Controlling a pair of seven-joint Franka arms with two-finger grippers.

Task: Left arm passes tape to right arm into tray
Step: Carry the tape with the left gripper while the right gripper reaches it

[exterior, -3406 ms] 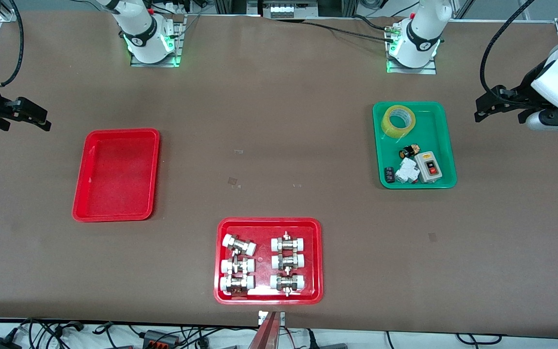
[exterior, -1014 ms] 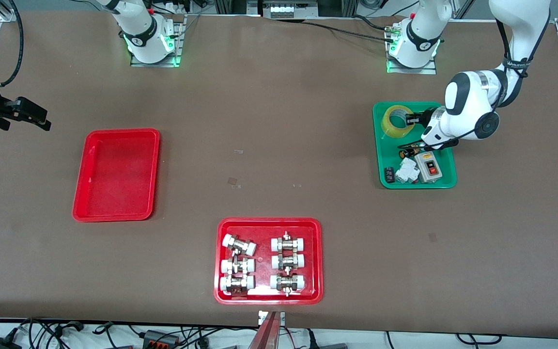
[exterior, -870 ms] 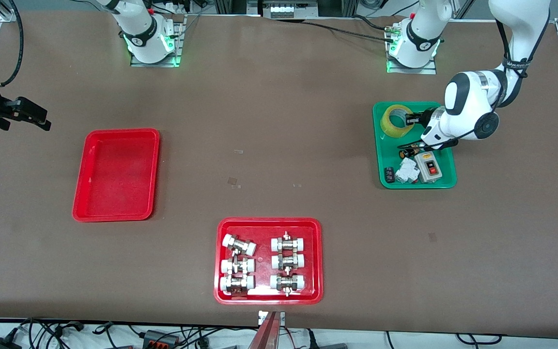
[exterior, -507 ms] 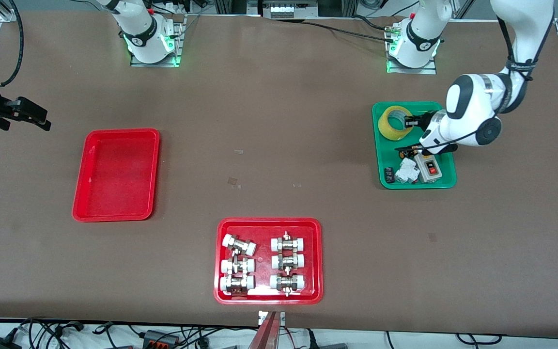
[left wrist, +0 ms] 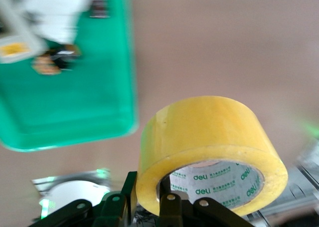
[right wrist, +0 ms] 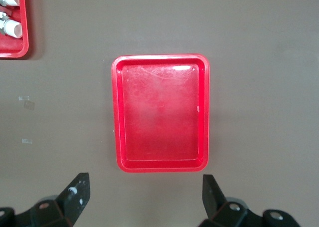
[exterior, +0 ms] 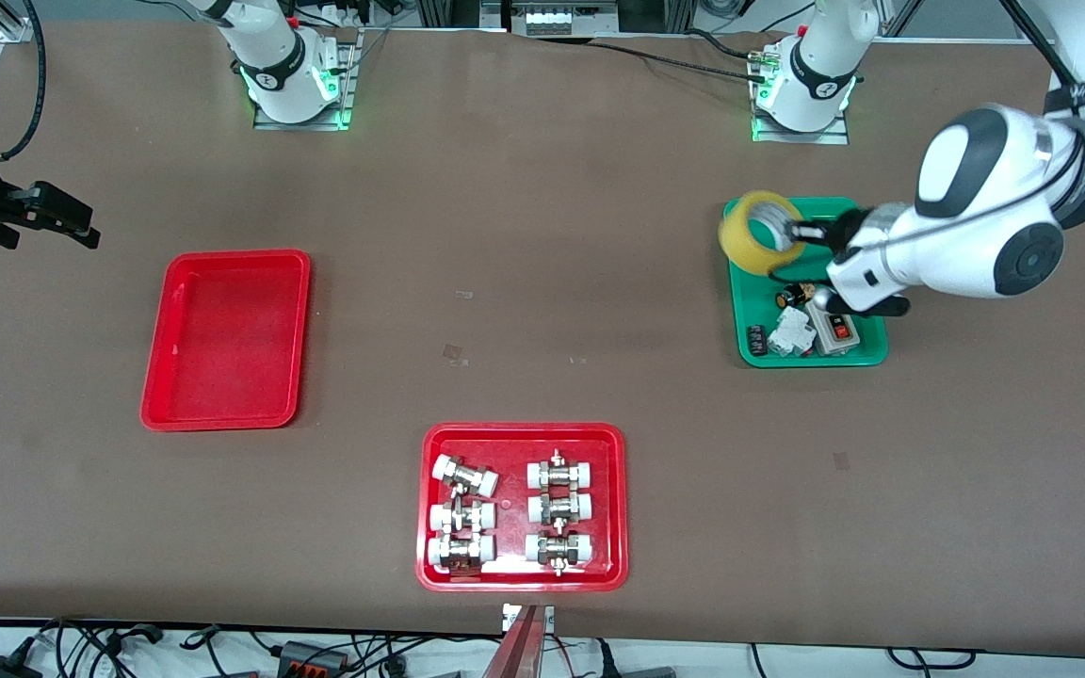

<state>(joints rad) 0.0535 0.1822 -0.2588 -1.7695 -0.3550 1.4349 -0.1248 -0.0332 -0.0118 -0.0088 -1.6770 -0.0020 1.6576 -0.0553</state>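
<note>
The tape (exterior: 755, 234), a yellow roll with a pale printed core, hangs in the air over the green tray's (exterior: 858, 221) corner nearest the table's middle. My left gripper (exterior: 797, 234) is shut on its wall, one finger inside the core and one outside. The left wrist view shows the roll (left wrist: 209, 132) close up in the left gripper (left wrist: 149, 202). The plain red tray (exterior: 227, 339) lies empty toward the right arm's end. My right gripper (exterior: 60, 218) waits open and empty over bare table beside it. The right wrist view shows the tray (right wrist: 162, 112) past the open right gripper (right wrist: 144, 194).
The green tray (left wrist: 75, 97) holds a grey switch box (exterior: 836, 325), white parts (exterior: 789, 331) and small dark pieces. A red tray (exterior: 524, 431) with several white-and-metal fittings lies near the table's front edge. Both arm bases stand along the table's back edge.
My left arm came in over the green tray, shut on the tape and lifted it up off the tray. My right gripper has stayed where it was.
</note>
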